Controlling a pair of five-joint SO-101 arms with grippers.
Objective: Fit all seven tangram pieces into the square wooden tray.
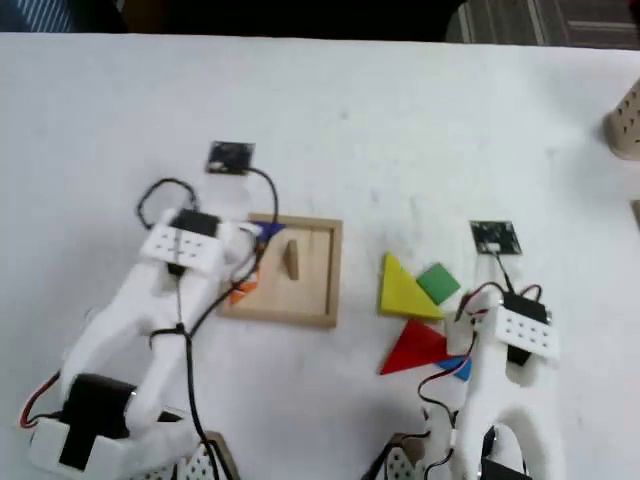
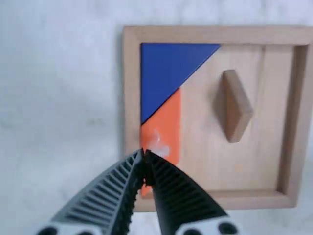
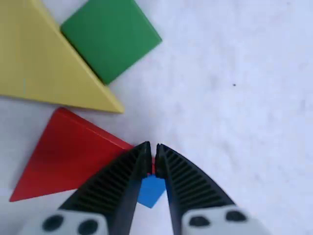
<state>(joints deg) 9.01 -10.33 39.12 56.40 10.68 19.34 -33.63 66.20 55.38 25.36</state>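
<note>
The square wooden tray (image 2: 129, 98) holds a blue triangle (image 2: 166, 73) in one corner, an orange piece (image 2: 168, 120) lengthwise along the same wall, and a bare-wood parallelogram (image 2: 234, 105) apart, its long axis slanted to that wall. The ribbed left jaws are pressed together over the orange piece's end. Beside the tray lie a yellow triangle (image 1: 403, 290), green square (image 1: 438, 282), red triangle (image 1: 412, 347) and small blue piece (image 1: 461, 369), the right jaws drawn almost together above the last two.
</note>
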